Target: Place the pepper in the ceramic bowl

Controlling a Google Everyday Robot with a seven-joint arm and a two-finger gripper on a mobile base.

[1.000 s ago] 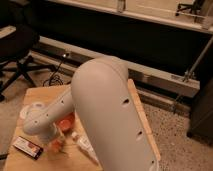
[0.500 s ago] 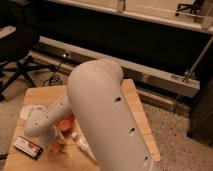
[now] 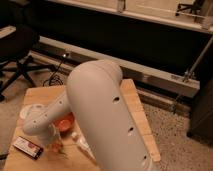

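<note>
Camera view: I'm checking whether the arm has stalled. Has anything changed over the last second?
A little has changed. The arm's big upper part has moved slightly left, the gripper stays low over the near left part of the table, just in front of the ceramic bowl; the dark box and white cup have not moved.

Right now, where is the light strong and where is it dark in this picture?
Camera view: warm light on the pale wooden table and big white arm; dark background; the arm partly hides the end effector, low at left beside the glossy red-orange bowl.
</note>
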